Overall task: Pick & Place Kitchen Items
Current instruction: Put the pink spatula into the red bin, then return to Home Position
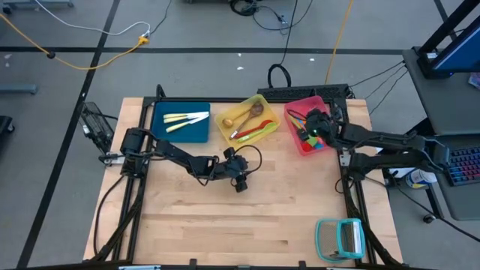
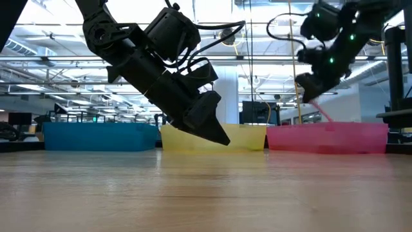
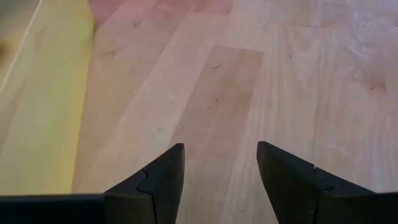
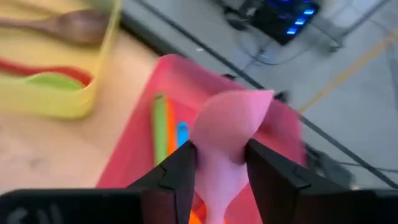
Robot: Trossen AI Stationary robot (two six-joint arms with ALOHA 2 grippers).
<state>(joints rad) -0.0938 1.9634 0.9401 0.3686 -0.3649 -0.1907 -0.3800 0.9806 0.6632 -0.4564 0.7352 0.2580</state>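
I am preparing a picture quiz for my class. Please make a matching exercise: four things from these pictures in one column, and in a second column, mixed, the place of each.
Things
1. pale-handled cutlery
2. wooden spoon
3. pink spatula
4. teal-framed rack

Places
A. between the fingers of the right gripper, above the pink tray
B. in the blue tray
C. at the near right corner of the table
D. in the yellow tray

Pairs: 1-B, 2-D, 3-A, 4-C
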